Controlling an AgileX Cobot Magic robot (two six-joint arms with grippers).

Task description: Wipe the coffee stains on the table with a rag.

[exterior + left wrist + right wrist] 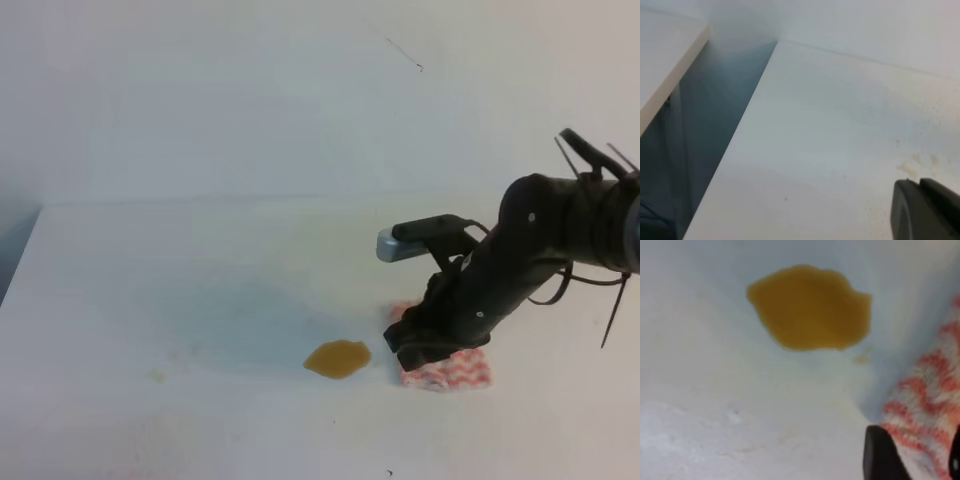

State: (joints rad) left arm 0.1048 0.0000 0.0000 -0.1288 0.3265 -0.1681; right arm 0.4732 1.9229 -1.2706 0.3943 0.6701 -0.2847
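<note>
The large plain white bench (180, 300) carries 1 glossy amber-orange coffee puddle (337, 359), oval with an uneven edge, near the middle toward the near side. Just right of it, apart from it, lies the small rectangular rag (455, 372) with red-orange and white zigzag stripes. The black right hand (420, 345) is down on the rag's left end; its dark fingers (882, 455) flank the cloth, pinching it. Only a dark corner of the left hand (925, 210) shows above the bench's left part; I cannot tell its state.
</note>
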